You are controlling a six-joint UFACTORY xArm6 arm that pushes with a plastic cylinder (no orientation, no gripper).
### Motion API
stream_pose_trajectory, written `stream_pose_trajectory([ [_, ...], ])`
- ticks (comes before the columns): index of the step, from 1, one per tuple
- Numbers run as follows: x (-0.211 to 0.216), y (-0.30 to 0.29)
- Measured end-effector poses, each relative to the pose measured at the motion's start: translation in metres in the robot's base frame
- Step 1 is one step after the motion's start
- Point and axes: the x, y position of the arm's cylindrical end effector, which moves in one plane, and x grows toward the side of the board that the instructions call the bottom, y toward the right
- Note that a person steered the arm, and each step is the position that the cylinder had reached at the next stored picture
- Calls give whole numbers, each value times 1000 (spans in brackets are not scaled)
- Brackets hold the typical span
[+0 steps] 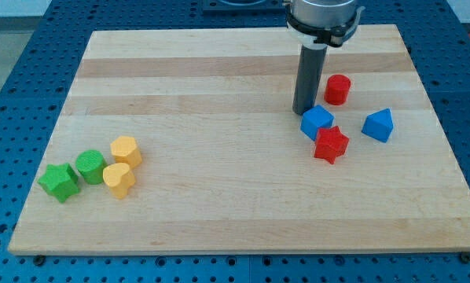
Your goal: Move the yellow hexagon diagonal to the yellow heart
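Note:
The yellow hexagon sits at the view's lower left on the wooden board. The yellow heart lies just below it, touching or nearly touching. My tip rests on the board at the view's upper right, far from both yellow blocks. It stands just above and left of a blue cube.
A green cylinder and a green star lie left of the yellow blocks. Near my tip are a red cylinder, a red star and a blue triangular block.

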Motion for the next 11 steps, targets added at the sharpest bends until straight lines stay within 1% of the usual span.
stream_pose_trajectory([
  [2, -40, -114],
  [3, -45, -130],
  [4, -67, -190],
  [5, -50, -257],
  [6, -2, -306],
  [7, 50, -293],
  [8, 53, -298],
  [9, 65, -319],
  [10, 90, -300],
  [11, 100, -263],
])
